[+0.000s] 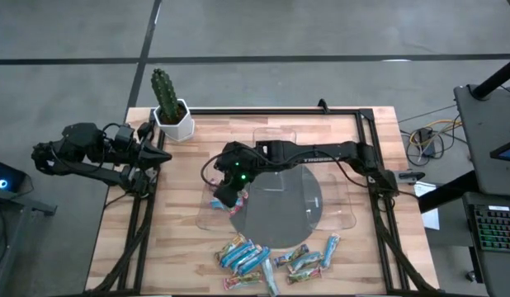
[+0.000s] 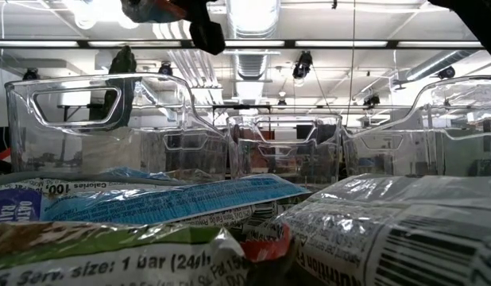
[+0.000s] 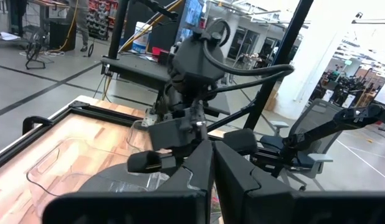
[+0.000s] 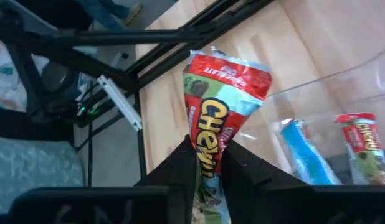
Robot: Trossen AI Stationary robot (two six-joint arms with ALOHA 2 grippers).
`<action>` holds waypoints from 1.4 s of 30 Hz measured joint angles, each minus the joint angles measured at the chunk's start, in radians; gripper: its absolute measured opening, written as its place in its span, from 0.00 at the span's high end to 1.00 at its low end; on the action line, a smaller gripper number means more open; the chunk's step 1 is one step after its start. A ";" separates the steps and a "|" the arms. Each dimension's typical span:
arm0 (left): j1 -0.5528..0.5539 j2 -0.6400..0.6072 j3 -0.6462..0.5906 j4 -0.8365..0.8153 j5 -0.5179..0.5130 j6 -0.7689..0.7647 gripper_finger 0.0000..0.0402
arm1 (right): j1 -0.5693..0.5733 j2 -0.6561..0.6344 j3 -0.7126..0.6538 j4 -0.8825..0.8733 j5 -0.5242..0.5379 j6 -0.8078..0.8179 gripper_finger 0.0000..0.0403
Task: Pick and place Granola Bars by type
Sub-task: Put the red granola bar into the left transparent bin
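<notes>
Right jaws [image 4: 208, 163] starting to open on a red-topped Chewy bar [image 4: 220, 118], wrapper held low between the two fingers and standing up out of them. Seen from above, same jaws [image 1: 228, 195] hanging over the near-left clear tray [image 1: 207, 216], at its left edge. Just below the jaws inside that tray, a blue bar [image 4: 304, 155] and a second red-topped bar [image 4: 361, 146], lying side by side, apart from the held one. Beside the jaws, toward the counter's left edge, bare wood [image 4: 174, 112] and then the dark frame rails [image 4: 149, 37] crossing the corner. Under the arm, a grey round mat [image 1: 280, 210] beneath the trays; beyond it a second clear tray [image 1: 342, 210] on the right and a third [image 1: 280, 136] at the back. Nearer the front edge, well clear of the jaws, the loose pile of Granola Bars [image 1: 276, 257], mostly blue with some red and green wrappers, overlapping one another; in the low view those wrappers [image 2: 174, 202] fill the foreground and block the tray bottoms, with only the tray walls [image 2: 110, 111] showing above them. Farther out at the back-left corner, a potted cactus [image 1: 168, 103] in a white pot. Left jaws [image 1: 160, 155] parked over the counter's left edge near the cactus, pressed together with nothing between them, pointed toward the right arm [image 3: 192, 81].
</notes>
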 joint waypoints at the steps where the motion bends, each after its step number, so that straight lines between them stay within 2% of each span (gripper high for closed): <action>1: 0.000 0.000 0.000 0.000 0.000 0.001 1.00 | 0.006 0.000 0.000 0.000 -0.001 -0.007 0.83; 8: 0.000 0.000 0.000 0.000 0.000 0.002 1.00 | 0.015 0.000 0.000 0.000 0.000 -0.012 0.69; 13: 0.000 0.000 0.000 0.000 0.000 0.002 1.00 | 0.016 0.000 0.000 0.000 0.000 -0.011 0.65; 19: 0.000 0.000 0.000 0.000 0.000 0.003 1.00 | 0.016 -0.004 0.002 -0.001 -0.001 -0.019 0.63; 23: 0.000 0.000 0.000 0.000 0.000 0.001 1.00 | 0.021 -0.033 0.069 0.003 -0.023 -0.040 0.63; 27: 0.000 0.000 0.000 0.000 0.000 0.000 1.00 | 0.031 -0.114 0.200 0.003 -0.027 -0.163 0.65; 30: 0.000 0.000 0.000 0.000 0.000 -0.002 1.00 | 0.031 -0.226 0.186 0.034 -0.018 -0.260 0.67; 37: 0.000 0.001 0.000 0.013 0.000 -0.004 1.00 | 0.082 -0.531 0.050 0.022 0.249 -0.442 0.70; 42: 0.000 0.016 0.000 0.086 -0.003 -0.009 1.00 | 0.148 -0.740 -0.130 0.012 0.442 -0.500 0.70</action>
